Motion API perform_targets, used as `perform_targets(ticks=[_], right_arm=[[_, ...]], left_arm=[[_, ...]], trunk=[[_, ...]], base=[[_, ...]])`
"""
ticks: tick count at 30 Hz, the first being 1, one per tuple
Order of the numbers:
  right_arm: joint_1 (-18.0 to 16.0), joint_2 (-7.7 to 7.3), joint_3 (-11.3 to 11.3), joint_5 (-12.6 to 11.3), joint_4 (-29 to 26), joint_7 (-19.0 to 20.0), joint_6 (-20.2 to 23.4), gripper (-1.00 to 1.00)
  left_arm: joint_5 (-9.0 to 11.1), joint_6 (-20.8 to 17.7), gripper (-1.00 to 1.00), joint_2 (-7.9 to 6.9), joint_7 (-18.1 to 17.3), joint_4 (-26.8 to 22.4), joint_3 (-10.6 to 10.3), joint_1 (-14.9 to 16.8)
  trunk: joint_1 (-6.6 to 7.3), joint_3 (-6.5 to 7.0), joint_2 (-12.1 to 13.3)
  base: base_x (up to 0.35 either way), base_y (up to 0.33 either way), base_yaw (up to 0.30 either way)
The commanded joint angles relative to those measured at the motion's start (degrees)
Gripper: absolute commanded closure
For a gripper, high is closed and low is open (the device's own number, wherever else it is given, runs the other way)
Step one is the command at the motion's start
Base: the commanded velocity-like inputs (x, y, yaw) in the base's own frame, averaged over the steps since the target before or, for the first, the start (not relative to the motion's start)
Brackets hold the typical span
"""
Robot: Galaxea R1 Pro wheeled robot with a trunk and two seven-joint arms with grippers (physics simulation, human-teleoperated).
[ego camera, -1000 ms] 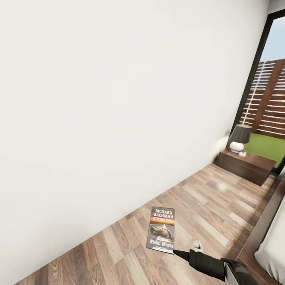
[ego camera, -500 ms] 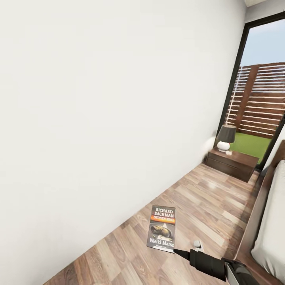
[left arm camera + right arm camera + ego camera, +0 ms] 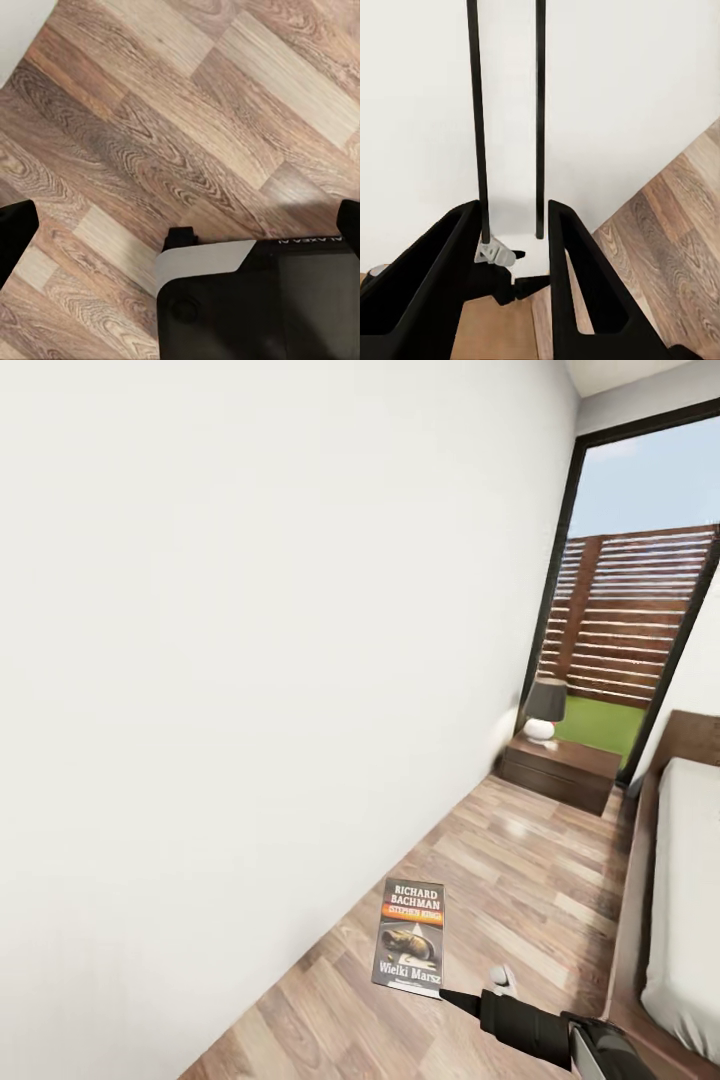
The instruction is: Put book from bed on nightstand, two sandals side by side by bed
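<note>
My right gripper [image 3: 450,997] is shut on the lower edge of the book [image 3: 412,935], holding it upright above the wood floor with its dark cover, orange band and white lettering facing the head camera. In the right wrist view the book [image 3: 510,135] stands edge-on between the black fingers [image 3: 442,255]. A dark nightstand [image 3: 557,765] stands far ahead against the wall beside the window. The bed [image 3: 690,880] with its grey mattress runs along the right. In the left wrist view my left gripper [image 3: 180,225] is open over bare floor. The sandals are out of view.
A long white wall [image 3: 250,660] runs close on the left. On the nightstand sits a lamp [image 3: 545,708] with a dark shade. The tall dark-framed window [image 3: 640,610] shows fence and lawn. A strip of wood floor [image 3: 520,860] leads between wall and bed.
The camera has turned, so the nightstand and window have slid left in the picture and more of the bed shows. The book stays held in the right gripper.
</note>
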State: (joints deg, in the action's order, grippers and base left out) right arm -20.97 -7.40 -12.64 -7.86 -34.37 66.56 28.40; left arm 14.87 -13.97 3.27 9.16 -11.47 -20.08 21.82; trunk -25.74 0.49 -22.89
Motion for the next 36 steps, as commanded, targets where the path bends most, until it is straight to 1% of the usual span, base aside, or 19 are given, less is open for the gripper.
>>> perform_targets(ticks=[1, 10, 15, 27, 36], right_arm=[[0.0, 0.02, -0.1, -0.3, 0.0, 0.1, 0.5, 1.0], [0.0, -0.02, -0.1, -0.3, 0.0, 0.1, 0.5, 1.0], [0.0, -0.01, -0.1, -0.3, 0.0, 0.1, 0.5, 1.0], [0.0, -0.04, -0.1, -0.3, 0.0, 0.1, 0.5, 1.0], [0.0, -0.06, -0.1, -0.3, 0.0, 0.1, 0.5, 1.0]], left_arm=[[0.6, -0.3, -1.0, -0.03, 0.3, -0.1, -0.5, 0.0], [0.6, 0.0, -1.0, -0.02, 0.3, -0.1, -0.5, 0.0], [0.5, 0.5, -1.0, -0.02, 0.2, -0.1, -0.5, 0.0], [0.5, 0.8, -1.0, -0.02, 0.2, 0.0, -0.5, 0.0], [0.4, 0.8, -1.0, -0.02, 0.2, 0.0, -0.5, 0.0]], trunk=[[-0.05, 0.05, 0.0], [-0.05, 0.4, 0.0], [-0.05, 0.57, 0.0], [-0.05, 1.02, 0.0], [-0.05, 1.37, 0.0]], base=[[0.238, 0.319, -0.205], [0.24, 0.307, -0.109], [0.234, 0.155, -0.147], [0.214, 0.029, -0.24], [0.138, -0.117, -0.263]])
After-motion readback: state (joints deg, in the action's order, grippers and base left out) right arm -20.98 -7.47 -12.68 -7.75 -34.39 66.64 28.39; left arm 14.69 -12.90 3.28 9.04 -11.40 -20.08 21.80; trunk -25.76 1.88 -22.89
